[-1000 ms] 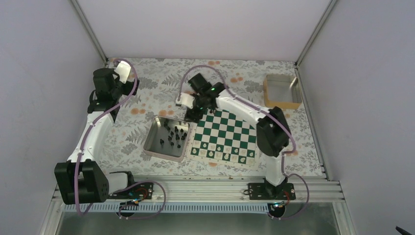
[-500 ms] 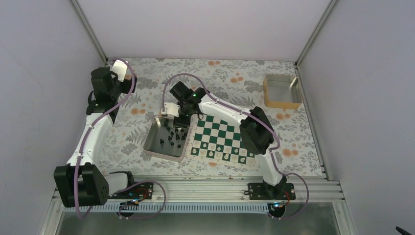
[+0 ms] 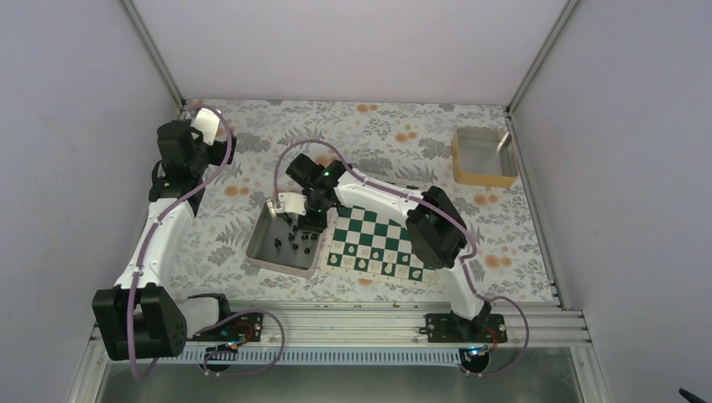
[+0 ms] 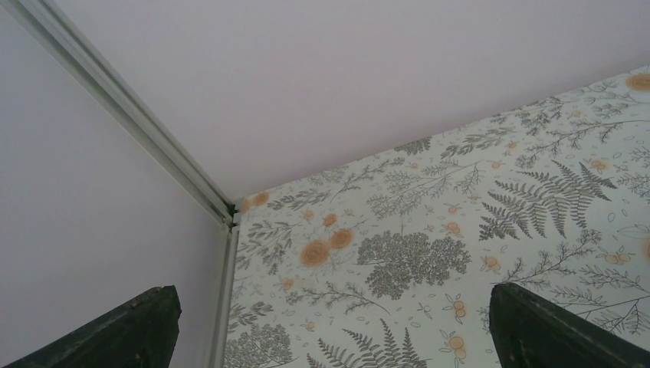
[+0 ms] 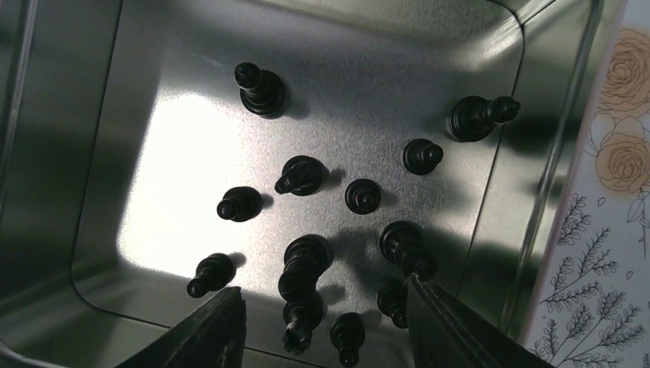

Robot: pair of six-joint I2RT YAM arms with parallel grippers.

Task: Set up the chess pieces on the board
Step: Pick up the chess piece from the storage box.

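The right hand hangs over the far right part of a square metal tray. It points down into the tray with its two fingers about half open. In the right wrist view the right hand grips nothing. Its dark fingers stand at either side of some of the black chess pieces on the tray floor. Whether a fingertip touches any piece cannot be told.

About a dozen chess pieces lie scattered in the tray. Most are grouped toward the side where the hand is, and one stands alone nearer the opposite wall. One piece leans beside the shiny tray wall. The flowered bench cover shows just past that wall.

The board, green and white, lies flat on the bench just beside the tray's right edge, close to the bench's near edge. Pale pieces fill the board's near rows.

The left hand is raised near the bench's far left corner, well apart from the tray and the board. In the left wrist view the left hand is fully open and holds nothing. One finger sits at each lower corner of that view, and between them are only the patterned bench and the enclosure walls.

A shallow wooden box sits at the far right corner of the bench.
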